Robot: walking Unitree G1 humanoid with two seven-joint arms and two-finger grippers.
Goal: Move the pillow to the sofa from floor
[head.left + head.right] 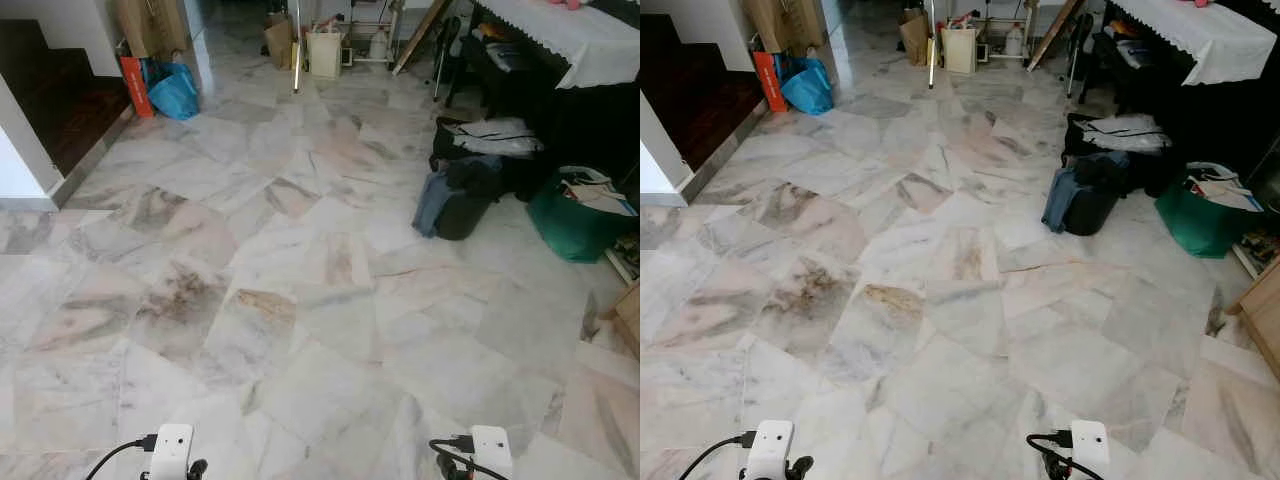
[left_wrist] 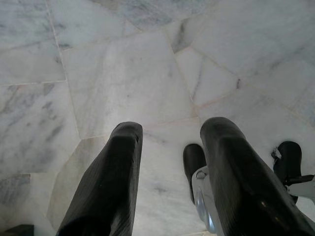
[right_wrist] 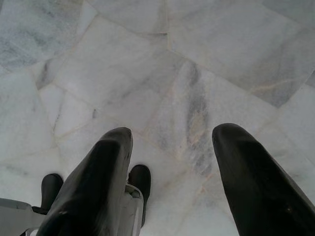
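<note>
Both arms hang low at my sides over a pale marble floor [image 1: 300,300]. The white tops of my left wrist [image 1: 171,450] and right wrist [image 1: 490,448] sit at the near edge of the eye views. The left gripper [image 2: 173,128] points down at the tiles, its two black fingers spread apart with nothing between them. The right gripper [image 3: 174,132] is the same, open over bare tile. My own black feet [image 2: 193,164] stand beneath the fingers.
Dark bags [image 1: 458,195] and a green bag [image 1: 575,220] lie on the right, beside a table with a white cloth [image 1: 570,35]. A blue bag [image 1: 173,90] and dark stairs [image 1: 50,90] are at the far left. Boxes crowd the far wall.
</note>
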